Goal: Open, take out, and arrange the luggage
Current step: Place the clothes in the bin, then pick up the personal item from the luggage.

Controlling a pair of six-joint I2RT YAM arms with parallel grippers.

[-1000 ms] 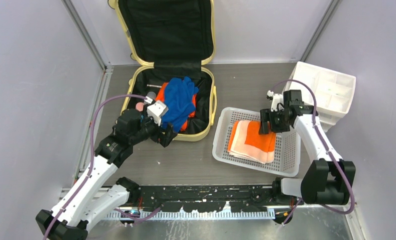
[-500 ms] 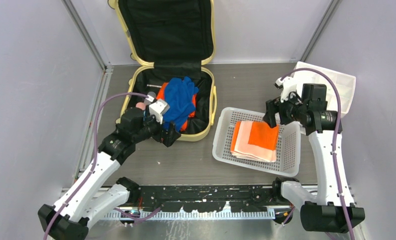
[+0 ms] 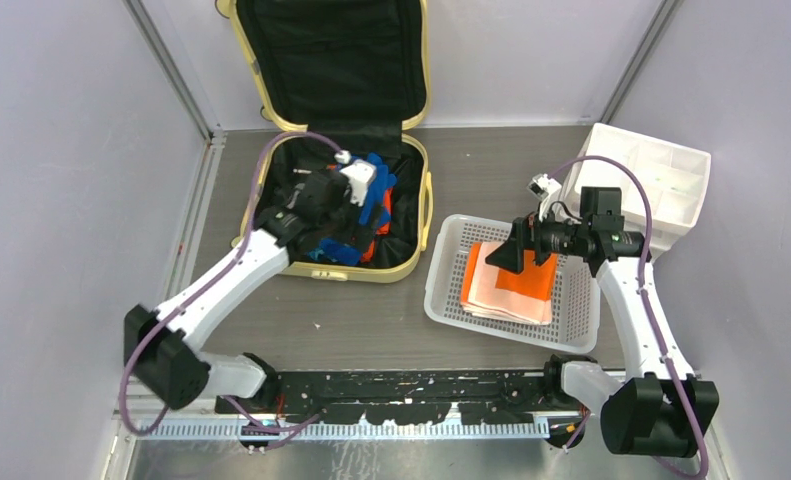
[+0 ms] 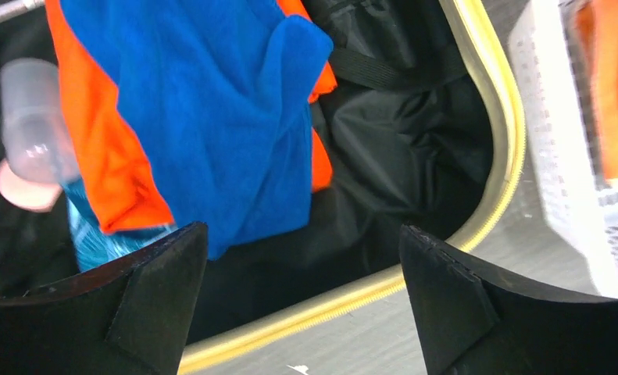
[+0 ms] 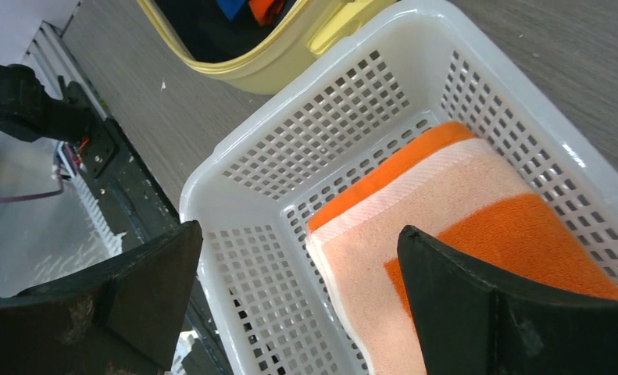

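Pale yellow hard-shell suitcase [image 3: 371, 275] lies open at the back-left of the grey table [image 3: 491, 160], lid upright so the contents are reachable. Left gripper [image 4: 301, 229] is spread and empty, hovering over crumpled blue cloth [image 4: 212, 117] on orange fabric [image 4: 110, 172] inside, likely the next pick. Right gripper [image 5: 299, 229] is spread and empty above the folded orange-and-peach towel [image 5: 446, 234] in the white perforated plastic basket [image 5: 321, 117], apparently the sorting spot.

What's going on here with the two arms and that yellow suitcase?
The luggage lies open on the table. The left gripper hovers inside it, fingers spread above a blue cloth lying on an orange cloth, holding nothing. The right gripper hangs open over the white basket, where a folded orange and peach towel lies. Unpacking looks partway done.
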